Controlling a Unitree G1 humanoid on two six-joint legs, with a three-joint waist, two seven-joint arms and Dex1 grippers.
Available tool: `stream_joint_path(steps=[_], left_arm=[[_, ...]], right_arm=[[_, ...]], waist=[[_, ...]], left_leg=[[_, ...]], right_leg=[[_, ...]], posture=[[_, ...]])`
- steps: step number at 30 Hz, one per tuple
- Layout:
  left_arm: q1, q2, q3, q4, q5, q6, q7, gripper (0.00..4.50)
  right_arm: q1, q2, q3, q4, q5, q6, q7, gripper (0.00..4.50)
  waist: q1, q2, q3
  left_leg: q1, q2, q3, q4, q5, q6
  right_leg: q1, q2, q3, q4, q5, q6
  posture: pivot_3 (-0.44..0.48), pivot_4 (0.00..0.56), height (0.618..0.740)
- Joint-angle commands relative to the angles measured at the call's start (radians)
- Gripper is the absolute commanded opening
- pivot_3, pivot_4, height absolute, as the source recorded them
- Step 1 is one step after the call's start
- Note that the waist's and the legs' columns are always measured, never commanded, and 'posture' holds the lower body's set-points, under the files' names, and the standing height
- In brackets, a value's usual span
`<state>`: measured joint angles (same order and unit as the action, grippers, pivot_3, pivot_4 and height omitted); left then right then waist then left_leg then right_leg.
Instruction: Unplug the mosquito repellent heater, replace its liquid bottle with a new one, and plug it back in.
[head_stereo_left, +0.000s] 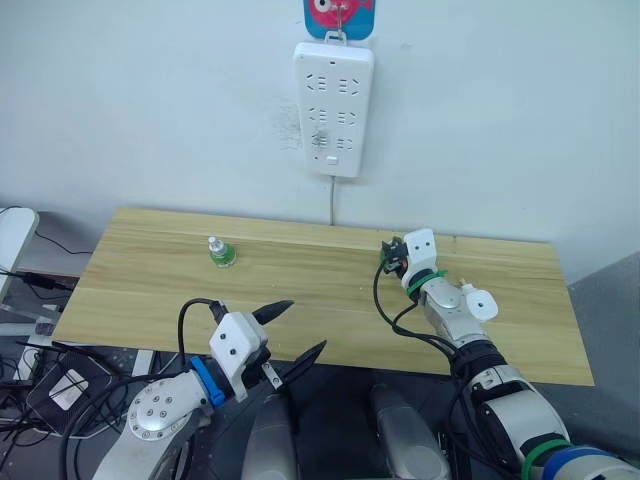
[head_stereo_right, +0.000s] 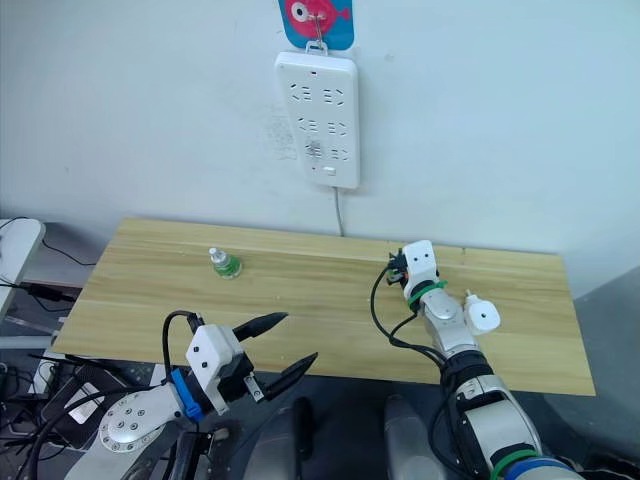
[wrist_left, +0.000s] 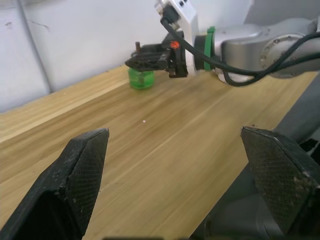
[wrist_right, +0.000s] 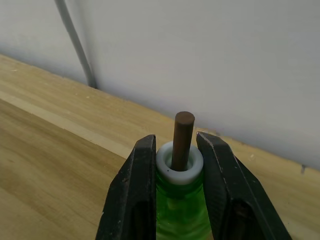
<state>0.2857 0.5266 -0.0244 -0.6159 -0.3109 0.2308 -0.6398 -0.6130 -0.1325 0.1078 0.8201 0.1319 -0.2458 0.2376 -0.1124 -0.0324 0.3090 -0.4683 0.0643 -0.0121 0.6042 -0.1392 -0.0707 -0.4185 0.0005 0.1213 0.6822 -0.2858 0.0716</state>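
Left eye view, wooden table (head_stereo_left: 150, 290) against a white wall: left gripper (head_stereo_left: 296, 334) at the near edge, black fingers (wrist_left: 75, 185) spread wide apart, nothing between them, bare wood ahead of the tips. Well beyond those open jaws and off to their left, toward the far edge, the capped green bottle (head_stereo_left: 221, 254), upright and alone, free board on every side. Straight ahead of the jaws on the wall, above the far edge, a long white power strip (head_stereo_left: 334, 108) hung under a blue-and-pink hook (head_stereo_left: 338, 14), grey cord (head_stereo_left: 332, 203) dropping behind the table. Farther right, right gripper (wrist_right: 175, 170) low over the far edge, near the wall, closed on the capless green bottle (wrist_right: 180, 200); one finger on either side of its white neck ring, dark wick stem (wrist_right: 182, 137) standing up between the tips. Seen from the left wrist, that bottle resting upright on the wood just short of the wall. To the right of the closed jaws, the white heater on the tabletop beside the right arm, bare wood beyond it out to the right-hand edge.
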Motion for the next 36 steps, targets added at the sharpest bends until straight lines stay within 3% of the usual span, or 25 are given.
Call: stream_joint_path(steps=[1,6,8,13,17,21,26,36], left_arm=[[0.002,-0.005,0.022,-0.032,0.0,-0.009,0.02,4.5],[0.02,-0.01,0.045,-0.01,-0.029,-0.007,0.014,4.5],[0.033,-0.025,0.069,0.025,-0.014,-0.011,0.042,4.5],[0.079,-0.07,0.178,0.194,0.033,-0.028,0.135,4.5],[0.082,-0.078,0.231,0.281,0.065,-0.077,0.168,4.5],[0.019,-0.093,0.271,0.396,0.054,-0.125,0.179,4.5],[-0.216,-0.092,0.294,0.625,0.051,-0.165,0.186,4.5],[-0.586,-0.082,0.256,1.142,0.139,-0.382,0.192,4.5]], right_arm=[[0.008,0.005,-0.036,-0.02,0.0,-0.041,0.036,2.16],[0.058,-0.008,-0.059,-0.158,0.02,-0.006,0.083,4.08],[0.118,-0.035,-0.042,-0.313,0.035,0.061,0.148,4.47],[0.292,-0.229,0.11,-0.862,0.1,0.3,0.459,4.47],[0.324,-0.329,0.165,-1.1,0.161,0.474,0.554,4.47],[0.291,-0.322,0.189,-1.189,0.172,0.63,0.53,4.47],[0.221,-0.265,0.233,-1.251,0.148,0.835,0.437,4.47],[0.175,-0.226,0.197,-1.38,0.173,1.12,0.303,4.47]], waist=[[0.002,0.0,0.0],[0.005,0.0,0.0],[0.006,0.0,0.0],[0.009,0.001,0.0],[0.002,0.001,0.0],[0.003,0.0,0.0],[0.008,-0.002,0.008],[0.015,0.001,0.084]], left_leg=[[0.0,0.0,0.0,0.0,0.0,0.0],[0.0,0.0,0.0,0.001,0.0,0.0],[0.0,0.0,0.0,0.001,0.0,0.0],[0.0,0.0,-0.001,0.0,0.0,0.0],[0.0,0.001,-0.002,0.0,0.0,0.0],[0.001,0.0,-0.001,0.004,0.0,-0.001],[0.001,0.0,0.0,0.005,0.002,0.001],[0.0,0.001,0.0,0.001,0.002,0.001]], right_leg=[[0.0,0.0,0.0,0.0,0.0,0.0],[0.0,0.0,0.0,0.0,0.0,0.0],[0.0,0.0,0.0,0.0,0.0,0.0],[0.0,0.0,-0.001,0.001,-0.001,0.001],[0.0,0.001,-0.001,0.001,-0.002,0.003],[0.0,0.0,0.0,0.001,-0.005,-0.003],[-0.002,-0.001,0.001,0.0,-0.004,-0.004],[-0.003,-0.001,-0.001,0.001,-0.001,0.004]], posture=[[-0.075,0.311,0.724],[-0.099,0.306,0.724],[-0.105,0.304,0.724],[-0.138,0.301,0.724],[-0.147,0.303,0.724],[-0.143,0.328,0.724],[-0.155,0.389,0.724],[-0.231,0.519,0.724]])
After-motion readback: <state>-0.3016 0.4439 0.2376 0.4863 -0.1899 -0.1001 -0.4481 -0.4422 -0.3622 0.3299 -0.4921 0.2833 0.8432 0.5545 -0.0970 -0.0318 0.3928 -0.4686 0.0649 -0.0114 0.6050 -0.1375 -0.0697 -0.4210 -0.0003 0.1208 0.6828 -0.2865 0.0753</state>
